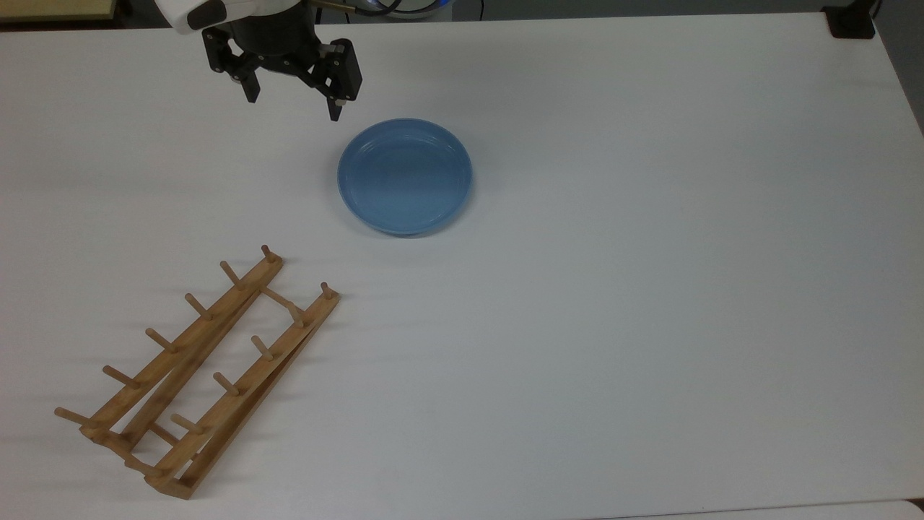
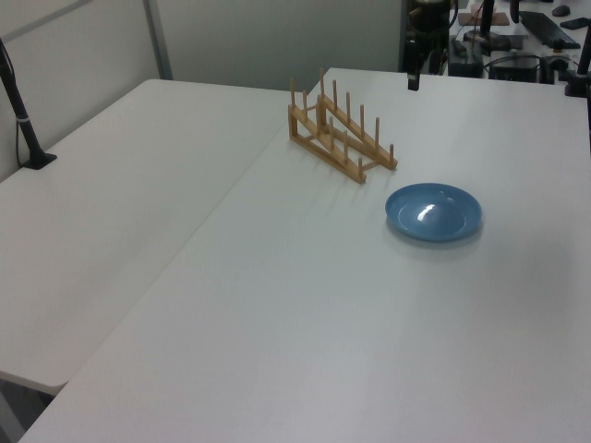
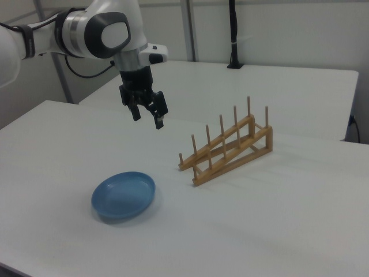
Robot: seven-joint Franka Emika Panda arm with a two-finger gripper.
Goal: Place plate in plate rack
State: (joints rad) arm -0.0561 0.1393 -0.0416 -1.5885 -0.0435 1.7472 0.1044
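Plate: the blue plate [image 1: 404, 177] is seen lying flat and right side up on the white table [image 1: 650, 289], untouched — nothing rests in it or on it.

Plate's place: in the top view it sits right of and above the rack, well apart from it; in the right view it lies to the rack's lower left.

Plate rack: the wooden plate rack [image 1: 198, 372] is set at a slant across the table, its two rails lined with upright pegs; every slot between the pegs is seen to be free.

Gripper: the gripper [image 1: 292, 105] is held in the air, fingers spread apart and pointing down, nothing gripped between them. In the top view it hangs just up and left of the plate's rim; in the right view it is clearly raised above the table, not over the plate's centre.

Step in hand: judged to be the approach — the plate is not yet grasped and no part of the placing is done.

Next move: a descent onto the plate's near rim is called for, one finger inside the raised edge and one outside, since a flat plate can be pinched only at its rim. Once lifted, the plate must be tipped on edge to be slid between two pegs.

Risk: a glossy rim may slip from a shallow pinch.
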